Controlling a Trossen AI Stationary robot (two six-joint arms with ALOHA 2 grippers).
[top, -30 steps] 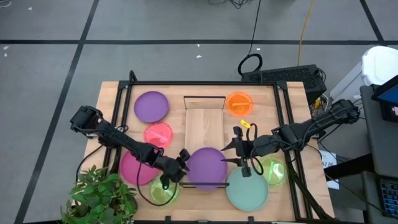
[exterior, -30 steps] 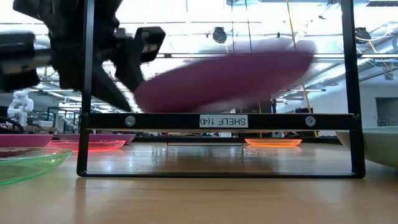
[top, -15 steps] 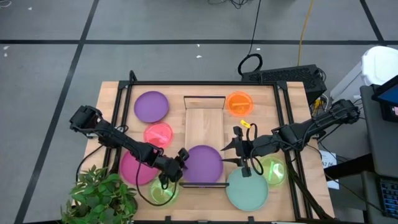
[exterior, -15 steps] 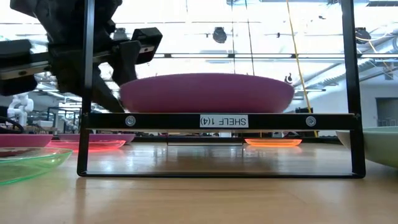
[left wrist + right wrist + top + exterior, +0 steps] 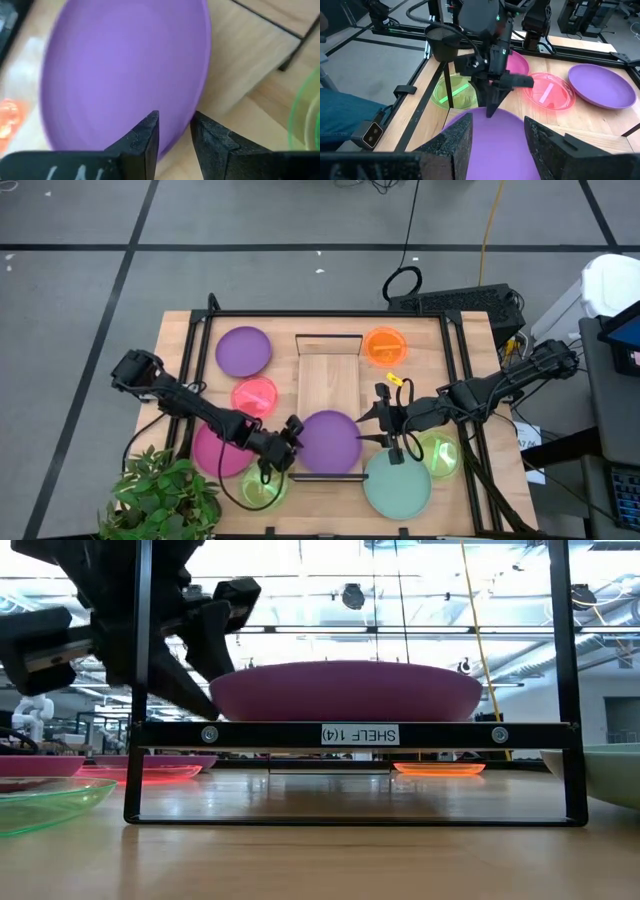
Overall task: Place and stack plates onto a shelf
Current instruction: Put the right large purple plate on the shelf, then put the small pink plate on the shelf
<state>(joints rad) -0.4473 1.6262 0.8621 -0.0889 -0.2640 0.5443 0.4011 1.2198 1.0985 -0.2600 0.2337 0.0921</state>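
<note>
A large purple plate (image 5: 328, 442) lies level on the near end of the light-wood shelf (image 5: 330, 375), and it also shows in the low view (image 5: 345, 690). My left gripper (image 5: 291, 438) is shut on the plate's left rim. My right gripper (image 5: 372, 427) hangs open at the plate's right side. In the right wrist view (image 5: 492, 145) its fingers stand apart above the rim and touch nothing. A second purple plate (image 5: 243, 350), a pink-red one (image 5: 254, 395) and an orange one (image 5: 385, 345) lie on the table. My left gripper holds the plate's rim (image 5: 181, 131) on its left side, with one finger (image 5: 145, 140) over the plate's inside and one (image 5: 210, 142) outside it. The fingers slant down from the table's left. The plate lies level, its underside on the shelf.
A magenta plate (image 5: 212, 450) and a green one (image 5: 262, 488) lie near left, under my left arm. A pale teal plate (image 5: 397, 483) and another green one (image 5: 440, 452) lie near right. A potted plant (image 5: 165, 495) stands at the near left corner. The shelf's black frame (image 5: 355, 735) crosses the low view.
The purple plate was tilted, with its right side raised. It has come down and now lies level on the shelf's near end, then shifted a little toward the table's right. My left gripper has stayed at its left rim.
</note>
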